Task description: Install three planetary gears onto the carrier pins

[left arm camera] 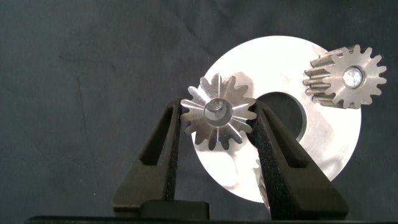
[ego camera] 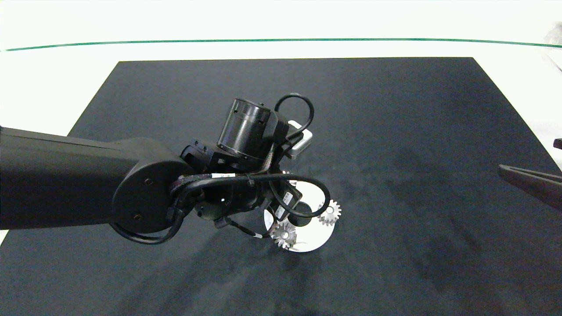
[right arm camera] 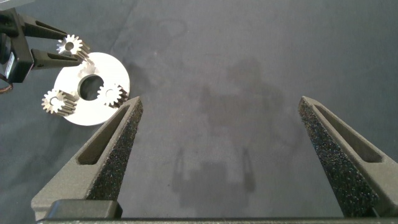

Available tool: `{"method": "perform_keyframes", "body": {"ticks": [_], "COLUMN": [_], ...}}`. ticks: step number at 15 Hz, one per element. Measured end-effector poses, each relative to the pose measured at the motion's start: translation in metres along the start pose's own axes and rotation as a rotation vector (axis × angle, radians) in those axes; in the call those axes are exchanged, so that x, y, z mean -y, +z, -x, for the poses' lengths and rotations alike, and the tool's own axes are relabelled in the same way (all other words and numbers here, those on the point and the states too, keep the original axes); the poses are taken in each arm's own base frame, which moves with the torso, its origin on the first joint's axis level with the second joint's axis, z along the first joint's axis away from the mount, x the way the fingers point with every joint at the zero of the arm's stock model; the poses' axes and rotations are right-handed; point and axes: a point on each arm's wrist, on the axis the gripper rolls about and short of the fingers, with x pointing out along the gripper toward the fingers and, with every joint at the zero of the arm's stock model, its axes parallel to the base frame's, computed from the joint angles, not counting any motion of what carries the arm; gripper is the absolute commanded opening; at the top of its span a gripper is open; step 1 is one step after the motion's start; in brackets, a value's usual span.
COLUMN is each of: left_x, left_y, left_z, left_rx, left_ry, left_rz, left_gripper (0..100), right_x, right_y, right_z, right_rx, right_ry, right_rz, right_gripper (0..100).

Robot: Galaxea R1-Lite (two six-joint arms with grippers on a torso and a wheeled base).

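**Third gear held over its pin**

The left gripper (left arm camera: 217, 127) had its two grey fingers closed on the flanks of the third planetary gear (left arm camera: 217, 113), holding it above the rim of the white carrier disc (left arm camera: 329, 149). The disc lay on the black mat (ego camera: 395, 131), a little toward the mat's near edge. The other two planetary gears already sat on carrier pins: one at the disc's edge (left arm camera: 345, 76), its pin top showing in the bore, and the second almost wholly hidden behind a finger in the left wrist view.

By my reading, this was the last of the three installs. Whether the held gear was already seated on its pin or still just above it could not be told. The next move would call for centring the bore over the pin, lowering straight, then parting the fingers without dragging the gear sideways.

The right wrist view showed what the others did not: all three gears at once, the held one (right arm camera: 71, 44) at the disc's rim and the two seated ones (right arm camera: 57, 102) (right arm camera: 112, 94). The head view hid the held gear behind the left arm's wrist. The right gripper (right arm camera: 221, 143) hung well apart near the mat's right edge, fingers spread wide and empty.
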Motion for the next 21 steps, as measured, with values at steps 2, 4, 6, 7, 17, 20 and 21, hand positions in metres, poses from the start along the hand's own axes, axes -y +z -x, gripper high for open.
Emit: {"method": "perform_keyframes", "body": {"ticks": [2,4,6,7,17,20,21], "left_x": [0.0005,0.0007,0.0004,0.0002,-0.0023,-0.0025,-0.0031], "left_y": [-0.0004,-0.0005,0.0007,0.0009,0.0033,0.0019,0.0012], "left_z": [-0.0009,-0.0025,-0.0034,-0.004,-0.0074,-0.0078,-0.0075], "left_rx": [-0.002,-0.004,-0.001,-0.001,0.002,-0.004,-0.006], "left_ry": [0.0,-0.001,0.0,0.001,0.008,0.008,0.009], "left_rz": [0.0,-0.001,-0.001,-0.004,-0.012,-0.011,-0.011], "left_gripper": [16,16,16,16,16,16,16], "right_x": [0.0,0.0,0.0,0.0,0.0,0.0,0.0], "right_y": [0.0,0.0,0.0,-0.0001,-0.0001,-0.0001,-0.0001], "right_z": [0.0001,0.0001,0.0001,0.0001,0.0001,0.0001,0.0001], "right_rx": [0.0,0.0,0.0,-0.001,-0.001,-0.001,-0.001], "right_ry": [0.0,0.0,0.0,0.0,0.0,0.0,0.001], "right_rz": [0.0,0.0,0.0,0.0,0.0,0.0,0.0], "right_gripper": [100,100,100,100,100,100,100]}}
